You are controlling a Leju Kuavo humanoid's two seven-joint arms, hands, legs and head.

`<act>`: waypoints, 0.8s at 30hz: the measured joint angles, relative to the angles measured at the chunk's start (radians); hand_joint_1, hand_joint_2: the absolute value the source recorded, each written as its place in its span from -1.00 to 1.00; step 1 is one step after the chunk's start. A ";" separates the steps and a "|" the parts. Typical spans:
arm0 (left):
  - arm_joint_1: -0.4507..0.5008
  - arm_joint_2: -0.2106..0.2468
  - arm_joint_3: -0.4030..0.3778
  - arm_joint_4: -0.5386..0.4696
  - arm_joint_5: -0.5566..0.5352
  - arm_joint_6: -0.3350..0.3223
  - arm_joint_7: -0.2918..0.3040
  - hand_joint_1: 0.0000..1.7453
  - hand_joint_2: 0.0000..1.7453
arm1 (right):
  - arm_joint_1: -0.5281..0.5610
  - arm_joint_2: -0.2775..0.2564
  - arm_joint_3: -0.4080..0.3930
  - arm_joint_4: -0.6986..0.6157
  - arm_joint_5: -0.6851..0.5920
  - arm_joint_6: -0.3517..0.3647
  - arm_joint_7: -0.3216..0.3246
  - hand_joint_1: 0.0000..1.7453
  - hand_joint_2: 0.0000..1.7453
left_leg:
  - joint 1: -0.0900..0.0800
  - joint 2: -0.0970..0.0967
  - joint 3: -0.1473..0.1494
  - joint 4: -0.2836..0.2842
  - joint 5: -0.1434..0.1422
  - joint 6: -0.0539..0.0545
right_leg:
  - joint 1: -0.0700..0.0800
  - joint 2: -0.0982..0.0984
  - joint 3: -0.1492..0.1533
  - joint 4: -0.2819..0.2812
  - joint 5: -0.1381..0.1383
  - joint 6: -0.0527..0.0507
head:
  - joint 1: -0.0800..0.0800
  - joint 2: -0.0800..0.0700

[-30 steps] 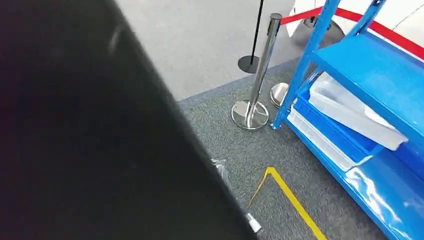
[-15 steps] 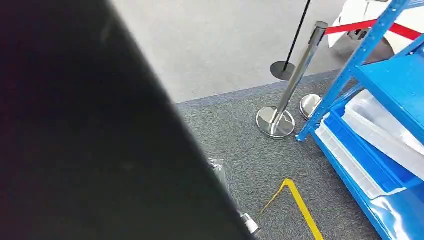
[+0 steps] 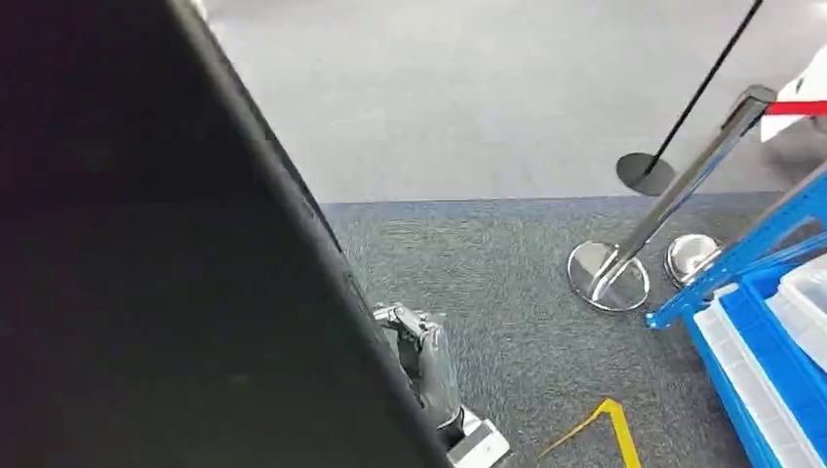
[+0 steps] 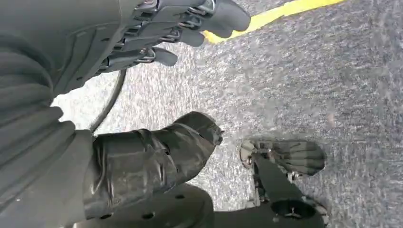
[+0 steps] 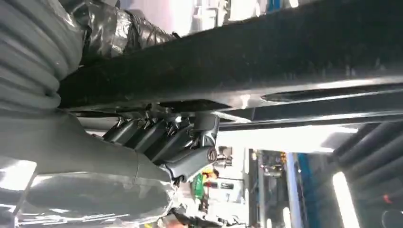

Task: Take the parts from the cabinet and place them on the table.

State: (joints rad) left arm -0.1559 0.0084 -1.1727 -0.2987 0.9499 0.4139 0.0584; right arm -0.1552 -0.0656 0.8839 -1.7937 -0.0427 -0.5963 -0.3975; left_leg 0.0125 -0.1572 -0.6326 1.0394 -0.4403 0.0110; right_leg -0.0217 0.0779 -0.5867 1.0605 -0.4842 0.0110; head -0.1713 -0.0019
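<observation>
**Load.** A large black panel [image 3: 146, 244], judged to be the part taken from the cabinet, fills the head view from 12 o'clock round through 9 to 6 o'clock. It is carried close to the body and slants across the frame.

**Hands.** The right hand [image 5: 157, 142] lies beneath the panel. Its fingers [image 5: 142, 130] are hooked up against the panel's edge, grasping it as far as the right wrist view allows. In the head view a hand, judged the same one, sits against the panel's edge at about 6 o'clock. The left hand [image 4: 142, 33] hangs over the grey carpet [image 4: 332, 95] with its fingers released and apart, holding nothing.

**Surroundings.** A blue rack [image 3: 751, 258] with white trays [image 3: 809, 307] stands at 4 o'clock. A chrome barrier post [image 3: 683, 190] stands at 3 o'clock. A corner of yellow floor tape [image 3: 610, 419] lies at 5 o'clock.

**Step in hand (judgement).** Transit of the panel toward the tabletop.

**Recommendations.**
- The panel rests on one hand at one edge, so it may swing or slip. Bring the left hand up to its far edge before further turning.
- Walk slowly and hold the panel level.
- The panel blinds half the forward view, so give the post and rack a wide berth on the 3 o'clock side.
- Face the tabletop squarely before lowering. Set one edge down first, and loosen the fingers only when the panel lies flat.
</observation>
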 joint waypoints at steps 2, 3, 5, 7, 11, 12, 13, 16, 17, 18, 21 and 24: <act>0.006 0.005 0.000 0.000 -0.005 -0.001 0.002 -1.00 1.00 | -0.002 0.002 0.000 0.000 -0.001 0.000 0.000 1.00 1.00 | 0.000 0.028 -0.009 0.010 -0.004 -0.007 | -0.007 -0.030 0.006 -0.011 0.008 -0.015 | -0.001 0.000; 0.005 0.005 -0.001 0.000 -0.005 -0.003 0.004 -1.00 1.00 | 0.000 0.003 0.000 0.000 -0.001 0.000 0.000 1.00 1.00 | -0.008 0.091 -0.023 0.042 -0.024 -0.011 | -0.004 -0.044 0.010 -0.015 0.007 -0.021 | -0.010 0.000; -0.005 0.004 -0.003 0.000 -0.006 -0.013 0.011 -1.00 1.00 | 0.000 0.003 0.000 0.000 -0.001 -0.002 0.001 1.00 1.00 | -0.004 0.137 -0.094 0.182 -0.092 -0.018 | 0.004 -0.080 0.011 -0.016 0.004 -0.029 | -0.011 0.000; -0.006 0.004 -0.007 0.000 -0.006 -0.017 0.013 -1.00 1.00 | 0.000 0.002 0.000 0.001 0.000 -0.006 0.001 1.00 1.00 | -0.002 0.146 -0.149 0.288 -0.123 -0.020 | 0.008 -0.113 0.011 -0.016 0.000 -0.032 | -0.010 0.000; -0.009 0.003 -0.015 0.000 -0.036 -0.014 0.015 -1.00 1.00 | 0.006 0.002 0.000 0.000 0.009 -0.040 -0.021 1.00 1.00 | -0.006 0.185 -0.019 0.053 0.005 -0.006 | 0.012 -0.164 0.024 -0.016 -0.010 -0.027 | -0.012 0.000; -0.016 0.002 -0.018 0.000 -0.041 -0.010 0.015 -1.00 1.00 | 0.008 0.002 0.000 -0.005 0.009 -0.043 -0.023 1.00 1.00 | -0.019 0.239 0.004 0.003 -0.011 0.001 | 0.014 -0.173 0.027 -0.017 -0.012 -0.024 | -0.011 0.000; -0.023 0.000 -0.019 0.000 -0.041 -0.006 0.015 -1.00 1.00 | 0.010 -0.001 0.000 -0.010 0.009 -0.046 -0.023 1.00 1.00 | -0.026 0.231 0.007 -0.003 -0.006 0.009 | 0.019 -0.183 0.027 -0.017 -0.015 -0.018 | -0.012 0.000; -0.022 -0.002 -0.028 0.000 -0.043 0.003 0.015 -1.00 1.00 | 0.012 -0.005 0.000 -0.015 0.005 -0.043 -0.023 1.00 1.00 | -0.030 0.200 0.001 -0.005 -0.010 0.023 | 0.017 -0.204 0.041 -0.025 -0.018 -0.003 | -0.011 0.000; -0.020 -0.005 -0.030 0.000 -0.042 0.004 0.016 -1.00 1.00 | 0.014 -0.006 0.000 -0.019 0.005 -0.042 -0.023 1.00 1.00 | -0.013 0.189 0.023 -0.026 -0.001 0.032 | 0.019 -0.206 0.040 -0.025 -0.027 0.006 | -0.011 0.000; -0.020 -0.009 -0.031 0.000 -0.042 0.005 0.015 -1.00 1.00 | 0.014 -0.009 -0.001 -0.020 0.004 -0.042 -0.023 1.00 1.00 | -0.016 0.178 0.031 -0.032 0.001 0.034 | 0.014 -0.150 0.040 0.001 -0.041 0.009 | -0.007 0.000; -0.030 -0.012 -0.032 0.000 -0.043 0.005 0.015 -1.00 1.00 | 0.022 -0.016 -0.001 -0.022 0.004 -0.042 -0.023 1.00 1.00 | -0.014 0.143 0.032 -0.031 -0.001 0.046 | 0.011 -0.087 -0.067 0.213 -0.140 0.010 | -0.003 0.000; -0.026 -0.016 -0.032 0.000 -0.043 0.005 0.015 -1.00 1.00 | 0.024 -0.023 -0.001 -0.023 0.004 -0.042 -0.023 1.00 1.00 | -0.014 0.094 0.033 -0.023 -0.004 0.043 | 0.010 -0.082 -0.096 0.227 -0.092 0.012 | -0.003 0.000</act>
State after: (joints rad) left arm -0.1824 -0.0073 -1.2051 -0.2991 0.9071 0.4192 0.0736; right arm -0.1309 -0.0885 0.8831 -1.8162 -0.0389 -0.6378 -0.4204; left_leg -0.0016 -0.0632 -0.5995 1.0168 -0.4448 0.0538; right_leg -0.0114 -0.0044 -0.6832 1.2871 -0.5765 0.0230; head -0.1743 -0.0019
